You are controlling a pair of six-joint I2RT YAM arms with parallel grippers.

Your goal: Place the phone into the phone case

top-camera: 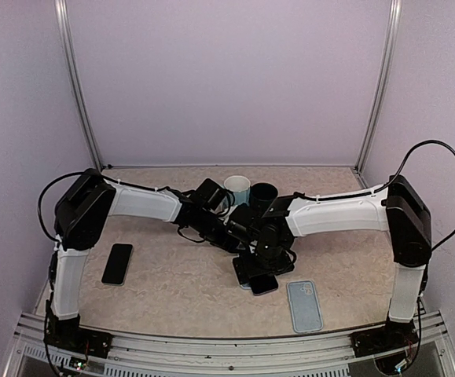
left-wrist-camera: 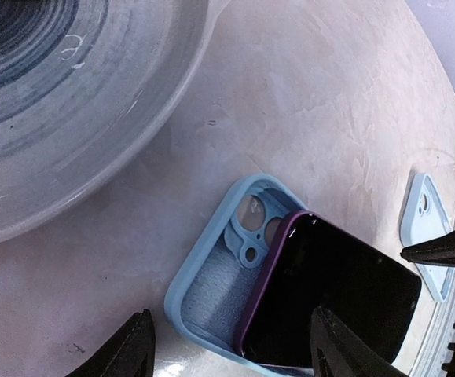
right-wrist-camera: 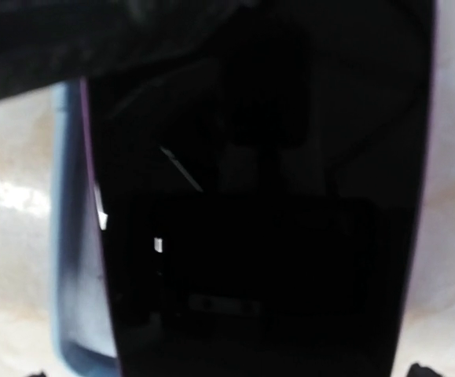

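Fingers (left-wrist-camera: 133, 349) of the left gripper (left-wrist-camera: 231, 314) stand spread, one just outside a corner of the phone case (left-wrist-camera: 211, 267) and the other over the phone, with nothing pinched between them; whether either pad touches the case cannot be told. The right gripper (right-wrist-camera: 229, 371) hangs right over the phone (left-wrist-camera: 329, 298), its tips barely showing at the two bottom corners of the wrist view (wide apart, outside the phone's edges), so it is spread too and grips nothing visible.

The dark phone with its purple rim lies askew and tilted on the light blue case, the camera cut-out end uncovered and one end overhanging. Both sit near the middle of the tabletop (top-camera: 172, 290). A spare case (top-camera: 304, 305) lies by the near edge, a second phone (top-camera: 117, 263) by the left edge, and two cups (top-camera: 237, 187) toward the far edge.
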